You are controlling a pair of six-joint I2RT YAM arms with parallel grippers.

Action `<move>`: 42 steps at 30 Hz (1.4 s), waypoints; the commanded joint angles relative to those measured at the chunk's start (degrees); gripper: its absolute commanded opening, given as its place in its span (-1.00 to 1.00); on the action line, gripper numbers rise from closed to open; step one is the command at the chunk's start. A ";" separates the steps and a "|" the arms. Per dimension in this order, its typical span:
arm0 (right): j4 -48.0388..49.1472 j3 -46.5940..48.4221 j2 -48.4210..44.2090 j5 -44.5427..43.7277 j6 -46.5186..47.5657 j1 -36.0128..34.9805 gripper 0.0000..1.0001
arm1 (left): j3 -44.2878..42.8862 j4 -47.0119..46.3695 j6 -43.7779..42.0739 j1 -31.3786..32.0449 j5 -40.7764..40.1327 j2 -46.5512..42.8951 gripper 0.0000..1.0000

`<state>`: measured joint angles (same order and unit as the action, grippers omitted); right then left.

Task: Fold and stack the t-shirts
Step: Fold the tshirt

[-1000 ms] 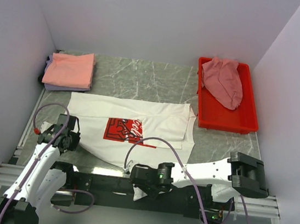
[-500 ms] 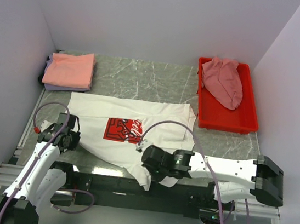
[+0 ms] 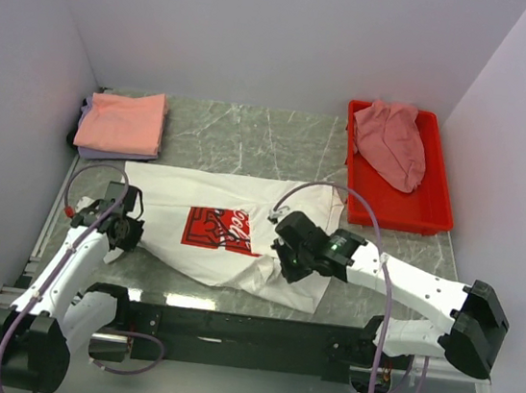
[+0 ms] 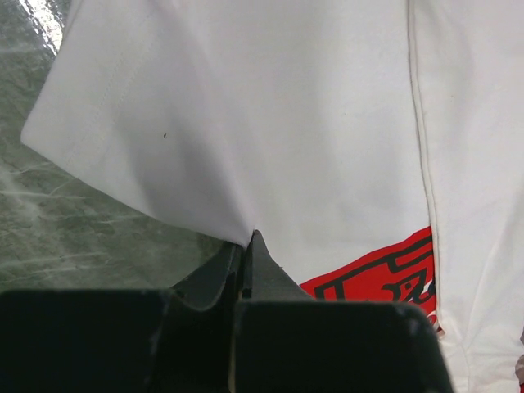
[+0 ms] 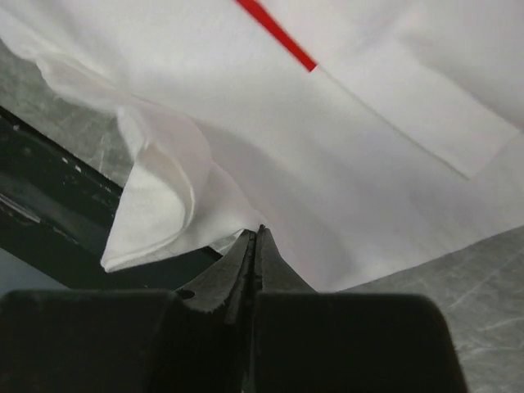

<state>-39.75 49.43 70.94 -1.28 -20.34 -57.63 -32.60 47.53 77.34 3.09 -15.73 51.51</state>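
Two arms low over the white t-shirt [image 3: 228, 202]: left gripper [image 3: 128, 234] pinched its left edge; right gripper [image 3: 289, 261], forearm stretched leftward, pinched its near-right fold.

A white t-shirt [image 3: 174, 209] was printed in red; a salmon-orange tee [image 3: 123, 120] and a dusty-pink tee [image 3: 392, 141] were seen, and a red tray [image 3: 396, 217].

The right fingers [image 5: 274, 274] are pressing together with no gap showing, their tips nipping the edge of the white t-shirt [image 5: 270, 139]. The cloth is spreading away above them and filling most of the frame, with a thin red stripe [image 5: 277, 34] running slantwise near the top. At left, a loose corner is curling over on itself and lying across a dark rail [image 5: 49, 201]. The marbled bench [image 5: 458, 295] is showing at lower right.
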 commanded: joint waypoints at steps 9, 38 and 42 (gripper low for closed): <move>-3.75 11.12 3.59 -3.81 5.92 9.19 -1.00 | -5.28 -3.49 -3.60 0.07 0.61 6.32 -0.99; -0.95 26.33 16.25 -6.45 13.83 21.59 -1.00 | -20.04 -9.38 -15.90 -2.21 3.51 31.19 -0.87; -0.07 28.52 20.20 -8.30 13.40 23.61 -1.00 | -22.59 -11.92 -18.36 -2.39 3.59 35.23 -0.49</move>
<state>-42.28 74.11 89.27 -7.22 -7.55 -35.59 -51.90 38.61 62.08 1.17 -12.21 85.65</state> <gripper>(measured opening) 0.009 0.206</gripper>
